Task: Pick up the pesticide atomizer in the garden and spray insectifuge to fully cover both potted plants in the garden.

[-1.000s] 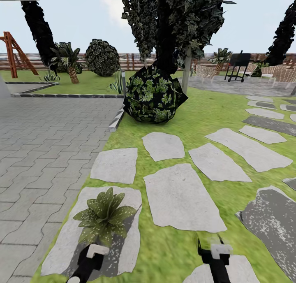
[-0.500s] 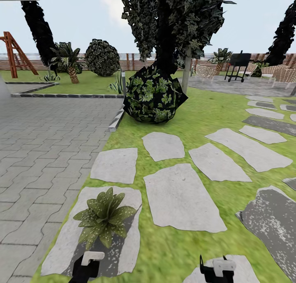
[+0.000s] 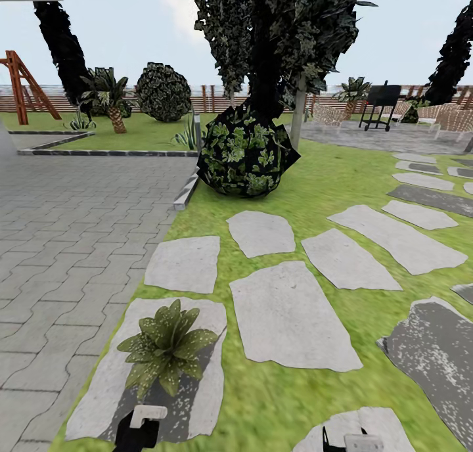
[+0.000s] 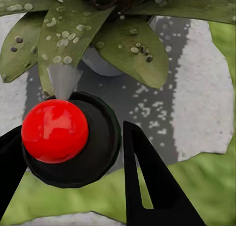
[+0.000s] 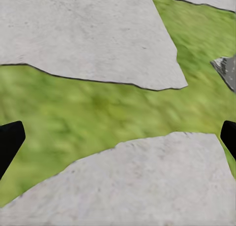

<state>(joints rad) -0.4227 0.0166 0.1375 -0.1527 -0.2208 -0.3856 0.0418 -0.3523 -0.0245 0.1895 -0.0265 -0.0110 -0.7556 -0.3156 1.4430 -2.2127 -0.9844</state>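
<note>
Lawn (image 3: 315, 189) everywhere here, broken up by flat grey stepping stones (image 3: 289, 320), with grey brick paving (image 3: 72, 228) off to the left. One potted plant (image 3: 167, 347) sits on the nearest left-hand stone, a low rosette of pointed green leaves, and you can see pale specks of insectifuge (image 4: 61, 41) dotted over the leaves up close in the left wrist view, plus a bit of the grey pot (image 4: 101, 66) under them.

The left pincer (image 3: 146, 422) is at the bottom edge of the head view, just below the plant. From its wrist camera the black fingers (image 4: 147, 177) sit either side of the pesticide atomizer (image 4: 73, 137), which shows as a round dark body with a shiny red ball on it, so it's pinching the bottle and pointing it at the plant.

The right pincer (image 3: 351, 441) barely peeks in at the bottom right of the head view, over grass and stone. In its wrist view the two dark fingertips (image 5: 10, 142) are at opposite edges with nothing between them, so spread wide.

Further back there's a round dark bush (image 3: 246, 153) under a tree (image 3: 276, 38), a wooden slat fence (image 3: 217, 97), a barbecue (image 3: 381, 104) and a reddish swing frame (image 3: 23, 84).
</note>
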